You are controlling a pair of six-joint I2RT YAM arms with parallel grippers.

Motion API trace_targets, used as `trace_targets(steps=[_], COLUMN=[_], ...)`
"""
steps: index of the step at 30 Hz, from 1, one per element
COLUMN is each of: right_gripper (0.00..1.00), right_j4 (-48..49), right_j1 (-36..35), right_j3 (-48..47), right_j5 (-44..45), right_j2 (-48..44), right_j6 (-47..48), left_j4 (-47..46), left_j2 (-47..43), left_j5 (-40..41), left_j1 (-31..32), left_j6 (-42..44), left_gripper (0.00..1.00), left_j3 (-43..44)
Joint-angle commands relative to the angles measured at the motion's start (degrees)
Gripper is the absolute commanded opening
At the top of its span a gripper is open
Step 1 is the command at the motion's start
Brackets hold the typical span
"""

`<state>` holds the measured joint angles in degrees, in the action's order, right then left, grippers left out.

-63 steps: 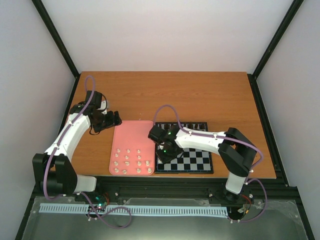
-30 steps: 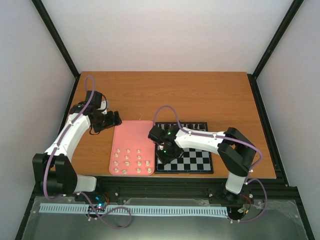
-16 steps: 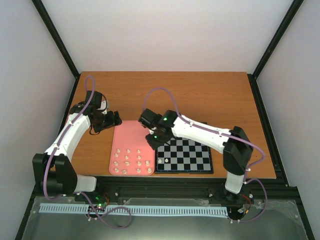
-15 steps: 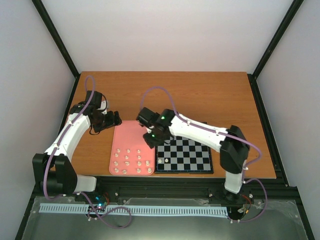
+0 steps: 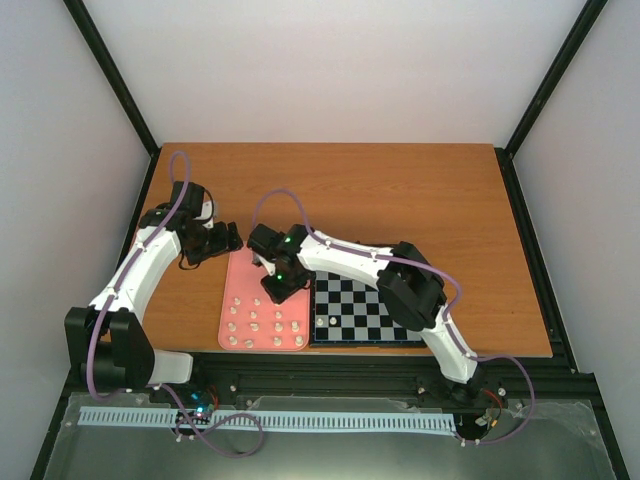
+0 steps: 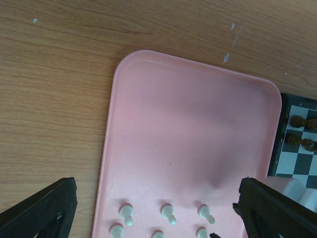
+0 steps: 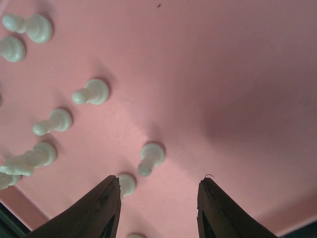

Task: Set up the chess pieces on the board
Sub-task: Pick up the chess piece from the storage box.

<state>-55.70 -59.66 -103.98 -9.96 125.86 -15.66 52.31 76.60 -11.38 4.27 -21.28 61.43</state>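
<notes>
The left gripper (image 5: 228, 240) hangs open beside the pink tray (image 5: 242, 275). The right gripper (image 7: 158, 213), open and empty, is low over it. One of the chess pieces (image 7: 151, 157) stands just ahead of its fingers (image 7: 106, 210). Center on that one alone, then pinch softly. The board (image 5: 385, 310) lies right of them, past the tray's rim, mostly free.

Pink tray (image 6: 188, 129) on wooden table (image 6: 54, 74), cream chess pieces (image 6: 168, 214) on it low in view, board (image 6: 293, 163) corner at right.
</notes>
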Motion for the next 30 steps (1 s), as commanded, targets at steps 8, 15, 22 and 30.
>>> trace_targets(steps=[8,15,22,30], right_gripper=[0.36,0.26,0.04,0.03], right_j4=[-0.16,-1.53,-2.62,-1.26], right_j1=[-0.46,-0.37,-0.38,0.75], right_j3=[-3.72,-5.34,-6.07,-0.53], right_j5=[-2.45,-1.92,-0.88,5.06], right_j2=[4.56,6.43,6.43,-4.31], right_j6=[1.18,1.43,1.44,-1.39], left_j4=[-0.82,-0.81,-0.88,-0.67], left_j2=[-1.28,-1.28,-0.96,-0.92], left_j5=[0.5,0.94,1.0,1.35], left_j1=[-0.23,-0.22,-0.22,-0.2], left_j6=[-0.69,-0.69,-0.67,-0.54], left_gripper=[1.0,1.0,1.0,1.0], left_j3=[0.88,0.89,0.89,0.98])
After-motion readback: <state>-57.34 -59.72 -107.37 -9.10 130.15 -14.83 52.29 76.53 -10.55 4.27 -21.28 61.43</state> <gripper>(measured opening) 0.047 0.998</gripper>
